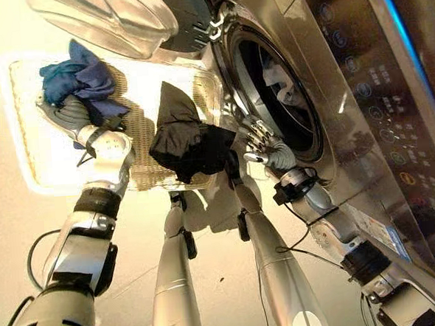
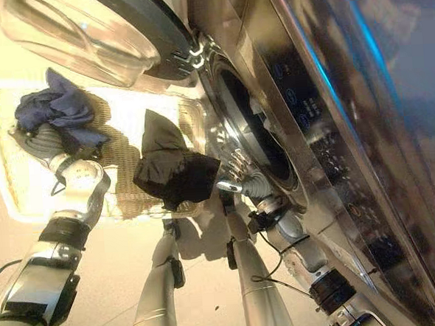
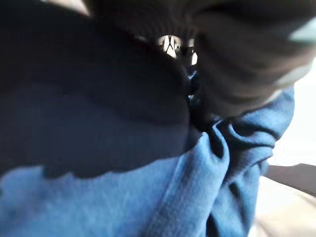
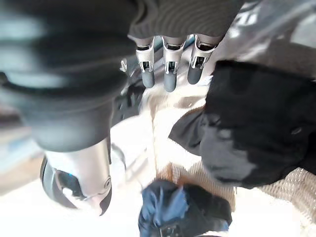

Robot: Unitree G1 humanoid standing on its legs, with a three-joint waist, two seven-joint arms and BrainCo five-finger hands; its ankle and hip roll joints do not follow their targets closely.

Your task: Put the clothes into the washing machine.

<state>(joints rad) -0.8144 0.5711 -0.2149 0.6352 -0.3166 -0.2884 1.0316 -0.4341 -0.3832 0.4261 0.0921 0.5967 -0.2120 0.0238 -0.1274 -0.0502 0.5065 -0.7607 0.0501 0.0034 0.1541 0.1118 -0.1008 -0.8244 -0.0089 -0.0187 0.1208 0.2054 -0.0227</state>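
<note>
A white mesh laundry basket [image 1: 26,156] stands on the floor beside the washing machine [image 1: 363,124], whose round door [image 1: 112,18] is swung open. A blue garment [image 1: 76,79] is bunched in the basket over my left hand [image 1: 67,113], which is buried in it; the left wrist view shows blue cloth [image 3: 148,197] pressed close. A black garment [image 1: 191,146] hangs over the basket's near rim. My right hand [image 1: 267,151] hovers between that garment and the drum opening [image 1: 284,100], its fingers [image 4: 169,74] relaxed and holding nothing, the black garment [image 4: 261,118] just beside them.
Some light-coloured cloth [image 1: 275,78] lies inside the drum. The machine's control panel [image 1: 392,115] runs along the right. Pale floor [image 1: 224,273] lies below the basket.
</note>
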